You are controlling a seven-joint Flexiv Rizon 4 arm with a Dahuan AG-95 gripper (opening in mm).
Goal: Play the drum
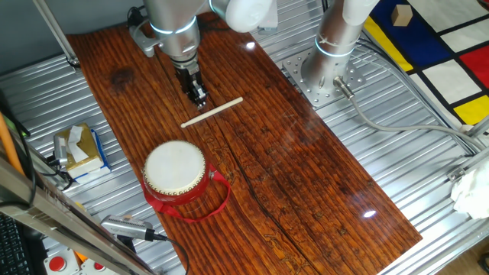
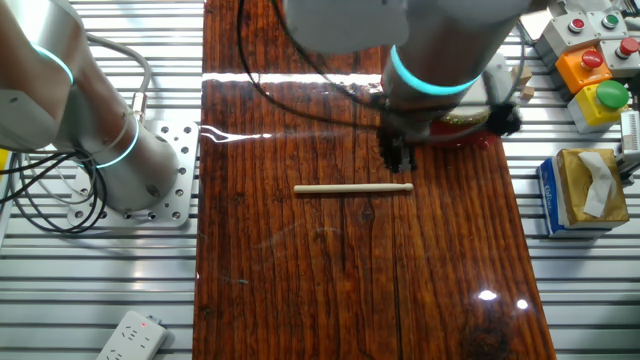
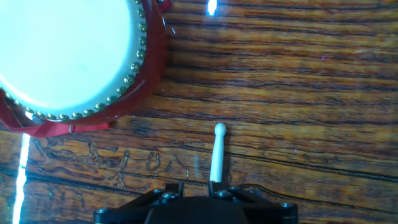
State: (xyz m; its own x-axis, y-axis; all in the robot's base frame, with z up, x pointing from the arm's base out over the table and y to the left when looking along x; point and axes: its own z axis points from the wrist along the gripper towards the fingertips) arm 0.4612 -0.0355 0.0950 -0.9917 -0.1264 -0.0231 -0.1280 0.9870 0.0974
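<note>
The drum (image 1: 175,169), cream skin up and ringed with gold studs, sits on the dark wooden board (image 1: 306,176) toward its near end in one fixed view, its red strap (image 1: 218,200) looped on the board beside it. A pale wooden drumstick (image 1: 212,111) lies flat on the board, apart from the drum and untouched. The gripper (image 1: 199,98) hangs just above the board close to one end of the stick, fingers pointing down; its jaws are slightly apart. A tissue box (image 2: 583,190) stands off the board.
</note>
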